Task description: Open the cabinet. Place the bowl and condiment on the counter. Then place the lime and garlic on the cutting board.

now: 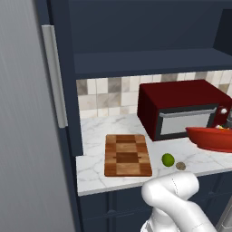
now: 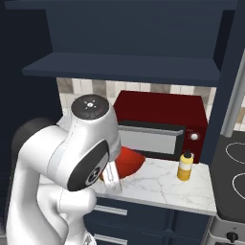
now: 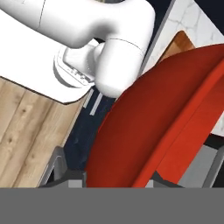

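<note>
Right now the bowl (image 3: 153, 127) sits between your jaws: in the hand view its red wall and rim run up from between the two finger tips, and the gripper's fingers stand wide apart on either side of the rim. From the left base view the bowl hangs just above the counter (image 1: 95, 131), in front of the dark red microwave (image 1: 181, 106), and I judge it not yet set down.

Beyond the bowl, away from your jaws, the lime (image 1: 168, 159) and the garlic (image 1: 181, 166) lie just beside each other on the marble, near the cutting board (image 1: 127, 155) but not on it. The condiment (image 2: 185, 166) already stands upright on the counter on the far side of the bowl, by the microwave's corner. A grey panel with a long silver handle fills the left of the left base view; you cannot tell from here whether that is the opened cabinet door.

So: condiment looks placed, bowl is mid-placement, and lime and garlic remain to be moved.
</note>
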Controlling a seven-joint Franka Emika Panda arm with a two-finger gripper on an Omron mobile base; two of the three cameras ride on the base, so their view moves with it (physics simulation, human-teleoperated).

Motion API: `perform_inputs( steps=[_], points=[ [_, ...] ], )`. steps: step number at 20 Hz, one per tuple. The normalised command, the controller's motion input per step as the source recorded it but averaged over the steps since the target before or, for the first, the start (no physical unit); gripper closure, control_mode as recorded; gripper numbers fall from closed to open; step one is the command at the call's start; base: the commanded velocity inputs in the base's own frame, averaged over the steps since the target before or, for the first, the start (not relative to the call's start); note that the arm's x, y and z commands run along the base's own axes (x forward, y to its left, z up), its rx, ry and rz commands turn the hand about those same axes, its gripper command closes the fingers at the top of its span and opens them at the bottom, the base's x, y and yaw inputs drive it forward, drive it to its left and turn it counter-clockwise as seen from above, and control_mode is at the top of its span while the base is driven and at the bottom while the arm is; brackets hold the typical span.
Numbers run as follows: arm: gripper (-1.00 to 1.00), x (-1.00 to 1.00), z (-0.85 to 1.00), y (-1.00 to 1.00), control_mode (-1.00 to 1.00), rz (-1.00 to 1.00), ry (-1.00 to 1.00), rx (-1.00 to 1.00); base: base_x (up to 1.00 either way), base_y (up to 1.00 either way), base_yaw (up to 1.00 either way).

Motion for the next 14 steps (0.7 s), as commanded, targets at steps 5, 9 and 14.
perform_inputs(
  steps=[5, 9, 14],
  points=[
    [1.00, 0.31, -0.17, 0.00, -1.00, 0.00, -0.08, 0.02, 0.00, 0.00, 0.00],
    [1.00, 0.22, -0.35, 0.00, -1.00, 0.01, -0.06, 0.00, 0.00, 0.00, 0.00],
    [1.00, 0.17, -0.22, -0.04, -1.00, 0.01, -0.06, 0.00, 0.00, 0.00, 0.00]
  ],
)
